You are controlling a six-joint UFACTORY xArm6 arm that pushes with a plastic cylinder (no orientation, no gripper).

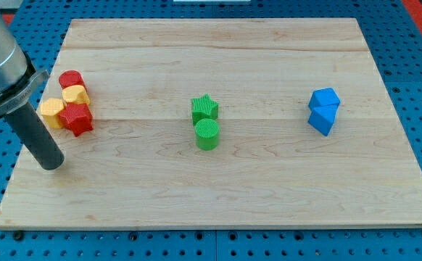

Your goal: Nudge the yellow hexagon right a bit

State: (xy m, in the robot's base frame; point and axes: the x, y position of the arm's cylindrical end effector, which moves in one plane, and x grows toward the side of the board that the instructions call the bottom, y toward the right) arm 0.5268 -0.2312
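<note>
Figure: single camera view of the wooden board [218, 196], described from the view's bottom upward.

Nearest the bottom edge on the view's left, my tip [51, 164] rests on the board; I carry no jaws, only this bare rod, which grasps nothing and touches no block. It stands below and slightly left of the cluster at the view's left.

Centre: a green cylinder [207, 135] with a green star [204, 109] touching it just above. View's right: two blue blocks [322, 119] [325, 98], angular in shape, pressed together, well apart from everything else.

Left cluster, bottom to top: a red star [77, 118]; just beside it on the left the yellow hexagon [75, 94], which I judge to be the task's block; above these another yellow block; topmost a red cylinder [71, 79]. All four appear to touch.

Step in hand, as I judge it: the push has not begun. To do it well, I should bring my tip to the hexagon's left face, and press rightward along its centre line, briefly. The risk is that the red neighbours get dragged along, or that an off-centre contact rotates the hexagon instead of shifting it.
</note>
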